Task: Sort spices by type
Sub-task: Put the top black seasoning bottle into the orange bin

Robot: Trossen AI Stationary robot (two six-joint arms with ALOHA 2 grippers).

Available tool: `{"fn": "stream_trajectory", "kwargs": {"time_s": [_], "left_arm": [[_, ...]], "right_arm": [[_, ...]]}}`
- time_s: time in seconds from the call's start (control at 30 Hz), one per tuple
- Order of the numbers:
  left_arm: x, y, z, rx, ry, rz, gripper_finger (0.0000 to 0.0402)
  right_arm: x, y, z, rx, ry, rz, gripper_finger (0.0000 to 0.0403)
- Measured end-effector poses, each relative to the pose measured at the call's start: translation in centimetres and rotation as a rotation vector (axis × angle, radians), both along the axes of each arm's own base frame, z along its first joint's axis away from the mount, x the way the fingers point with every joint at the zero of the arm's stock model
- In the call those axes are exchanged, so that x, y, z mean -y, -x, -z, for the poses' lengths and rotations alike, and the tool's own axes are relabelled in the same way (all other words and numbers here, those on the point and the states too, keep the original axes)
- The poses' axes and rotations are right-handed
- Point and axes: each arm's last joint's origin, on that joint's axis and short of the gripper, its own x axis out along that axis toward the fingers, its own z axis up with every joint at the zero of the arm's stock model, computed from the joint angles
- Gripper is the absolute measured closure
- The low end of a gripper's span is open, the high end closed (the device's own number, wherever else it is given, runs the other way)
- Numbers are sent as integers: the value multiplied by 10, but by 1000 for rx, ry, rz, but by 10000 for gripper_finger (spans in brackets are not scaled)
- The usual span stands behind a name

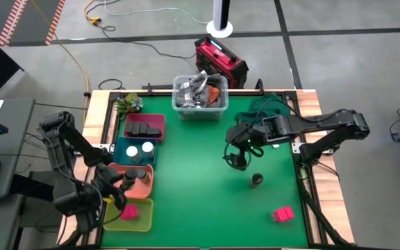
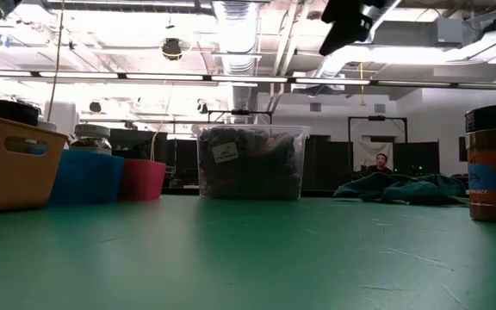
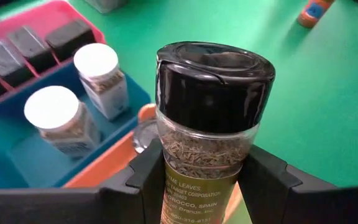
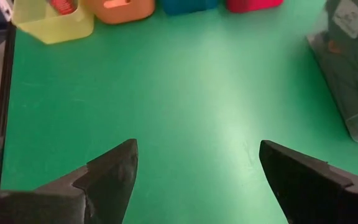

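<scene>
My left gripper (image 1: 119,187) is shut on a dark-capped round spice jar (image 3: 213,124) above the orange tray (image 1: 143,183). Beside it, the blue tray (image 3: 17,155) holds two white-topped jars (image 3: 98,74), and the pink tray (image 1: 144,127) holds black boxes (image 3: 33,46). The yellow tray (image 1: 132,214) holds a pink-red box. Another dark jar (image 1: 256,180) stands on its base on the green table, and a pink-red box (image 1: 282,214) lies near the front right. My right gripper (image 4: 197,174) hangs open over the table's middle, holding nothing. My left gripper pinches the jar's labelled lower body (image 3: 191,180) between its two fingers (image 3: 146,171), one on each side. The black cap end points away from the gripper. The fingers slant downward. The jar is lifted clear, over the orange tray's edge.
A clear bin (image 1: 200,97) of bagged items stands at the far middle, with a green cloth (image 1: 266,107) at the far right and a small plant (image 1: 127,104) at the far left. Open green table lies between the trays and the right arm.
</scene>
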Motion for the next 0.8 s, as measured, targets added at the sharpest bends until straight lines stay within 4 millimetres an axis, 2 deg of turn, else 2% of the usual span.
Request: {"fn": "stream_trajectory", "kwargs": {"time_s": [0.33, 0.57, 0.7, 0.8], "left_arm": [[3, 13, 2, -1, -52, 88, 239], [-1, 28, 20, 8, -125, 155, 239], [-4, 35, 28, 36, -174, 205, 239], [-7, 42, 36, 40, -203, 236, 239]], "right_arm": [[10, -11, -3, 88, -63, 94, 42], [18, -47, 7, 234, -195, 232, 42], [11, -61, 11, 302, -291, 281, 42], [4, -68, 19, 289, -346, 308, 42]]}}
